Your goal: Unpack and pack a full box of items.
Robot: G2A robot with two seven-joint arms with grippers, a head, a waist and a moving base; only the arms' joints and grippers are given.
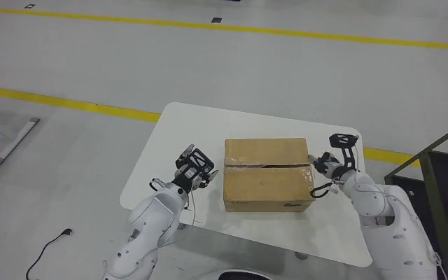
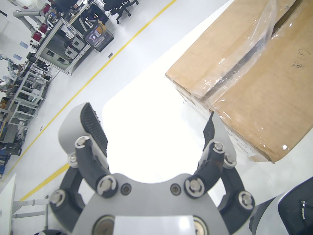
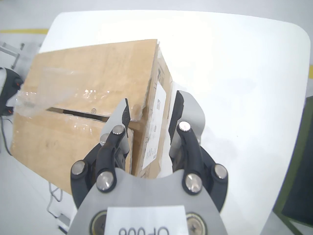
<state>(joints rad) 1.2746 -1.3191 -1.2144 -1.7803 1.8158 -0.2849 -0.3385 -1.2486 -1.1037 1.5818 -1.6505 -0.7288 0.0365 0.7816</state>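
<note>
Top view: your brown cardboard box [image 1: 266, 175] sits mid-frame on the white tabletop [image 1: 175, 133], left claw [image 2: 149, 111] and right claw [image 3: 152, 97] open at its ends; stiff, likely heavy, so pinch its loose clear tape [image 2: 266, 25].

The cardboard box [image 1: 266, 175] is matt brown board, its seam covered by glossy, wrinkled clear tape [image 2: 244, 57], with a white paper label [image 3: 156, 128] on one end. The table [image 1: 203, 133] top is smooth, faintly shiny white. The left gripper [image 2: 149, 113] is dull grey metal with black ribbed rubber pads [image 2: 94, 128]
</note>
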